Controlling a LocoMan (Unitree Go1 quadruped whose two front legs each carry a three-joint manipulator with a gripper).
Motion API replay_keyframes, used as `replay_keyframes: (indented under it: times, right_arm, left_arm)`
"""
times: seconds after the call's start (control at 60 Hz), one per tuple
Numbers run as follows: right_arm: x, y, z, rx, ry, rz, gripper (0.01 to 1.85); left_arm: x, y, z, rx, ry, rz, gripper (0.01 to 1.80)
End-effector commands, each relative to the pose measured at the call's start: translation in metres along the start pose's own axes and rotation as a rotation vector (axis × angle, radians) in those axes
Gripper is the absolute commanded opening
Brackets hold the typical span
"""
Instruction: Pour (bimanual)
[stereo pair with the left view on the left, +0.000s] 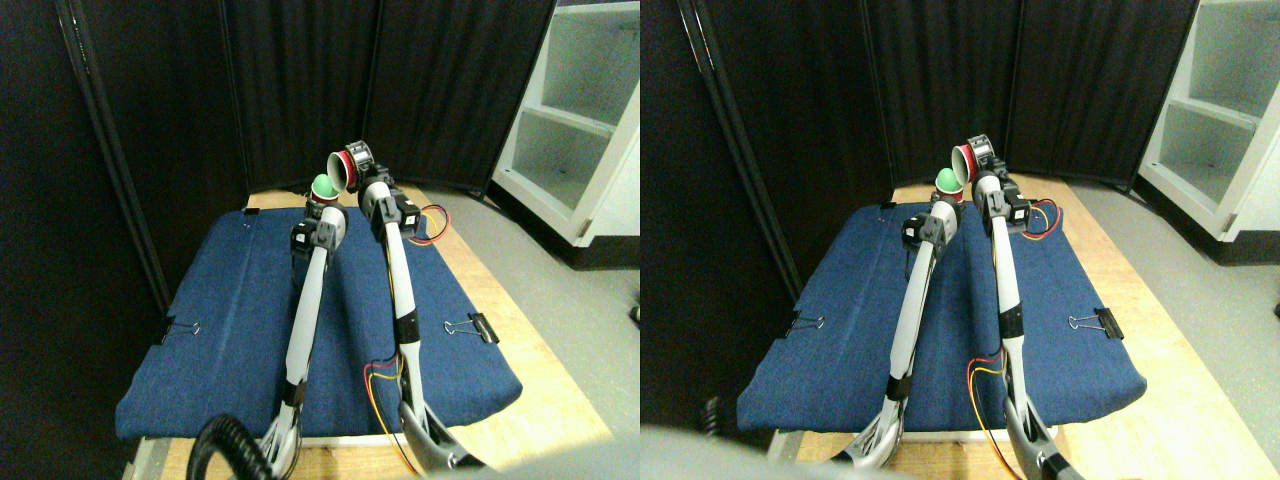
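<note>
My right gripper (357, 160) is raised over the far end of the blue cloth (230, 330) and is shut on a red cup (341, 170). That cup is tipped over to the left, so its white inside faces down-left. Just below its mouth sits a green ball (322, 185) in the top of a second red cup (324, 200). My left gripper (318, 208) holds this lower cup upright from below; most of the cup is hidden behind the gripper. The two cups are close together, nearly touching.
The blue cloth is fastened to a wooden table (545, 400) by binder clips (478, 326) on its sides. Black curtains (300, 80) close off the back and left. A white shelf unit (580, 110) stands at the right. Red and yellow wires (432, 225) loop beside my right arm.
</note>
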Motion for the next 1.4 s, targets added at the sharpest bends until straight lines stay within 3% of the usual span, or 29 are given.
replay_keyframes:
  times: [0.017, 0.117, 0.2, 0.383, 0.5, 0.55, 0.6, 0.667, 0.783, 0.85, 1.067, 1.15, 1.217, 1.4]
  right_arm:
    - [0.0, 0.0, 0.007, 0.033, -0.033, -0.017, 0.33]
    - [0.002, -0.004, 0.005, 0.087, -0.04, -0.058, 0.33]
    - [0.001, -0.007, 0.004, 0.281, -0.02, -0.195, 0.33]
    - [0.002, -0.016, 0.004, 0.566, -0.007, -0.334, 0.33]
    - [0.002, -0.022, 0.002, 0.751, -0.026, -0.365, 0.33]
    - [0.005, -0.027, -0.001, 0.963, -0.044, -0.383, 0.33]
    - [0.006, -0.029, -0.002, 0.997, -0.048, -0.394, 0.33]
    - [0.006, -0.031, -0.005, 1.208, -0.044, -0.431, 0.33]
    - [0.001, -0.034, -0.011, 1.379, -0.065, -0.507, 0.33]
    - [0.001, -0.037, -0.014, 1.473, -0.076, -0.506, 0.33]
    - [-0.007, -0.04, -0.027, 1.593, -0.102, -0.557, 0.33]
    - [-0.007, -0.042, -0.033, 1.601, -0.115, -0.542, 0.33]
    - [-0.008, -0.042, -0.037, 1.612, -0.123, -0.58, 0.33]
    - [-0.012, -0.045, -0.057, 1.589, -0.135, -0.557, 0.33]
  left_arm:
    - [-0.001, -0.006, 0.0, -0.008, 0.012, -0.037, 0.33]
    - [-0.001, -0.006, 0.002, 0.0, 0.009, -0.04, 0.33]
    - [-0.001, -0.004, 0.003, 0.003, 0.002, -0.037, 0.33]
    - [-0.001, -0.002, 0.008, 0.012, -0.019, -0.032, 0.33]
    - [0.0, -0.001, 0.013, 0.02, -0.024, -0.042, 0.33]
    - [0.001, 0.0, 0.016, 0.018, -0.031, -0.044, 0.33]
    - [0.002, 0.0, 0.018, 0.018, -0.035, -0.045, 0.33]
    - [0.002, 0.001, 0.022, 0.033, -0.044, -0.052, 0.33]
    - [0.003, 0.003, 0.032, 0.032, -0.067, -0.057, 0.33]
    - [0.004, 0.003, 0.038, 0.041, -0.078, -0.064, 0.33]
    - [0.004, 0.001, 0.05, 0.002, -0.107, -0.077, 0.33]
    - [0.006, 0.002, 0.053, -0.05, -0.135, -0.075, 0.33]
    - [0.008, 0.004, 0.055, -0.071, -0.146, -0.072, 0.33]
    - [0.012, 0.017, 0.063, -0.118, -0.198, -0.057, 0.33]
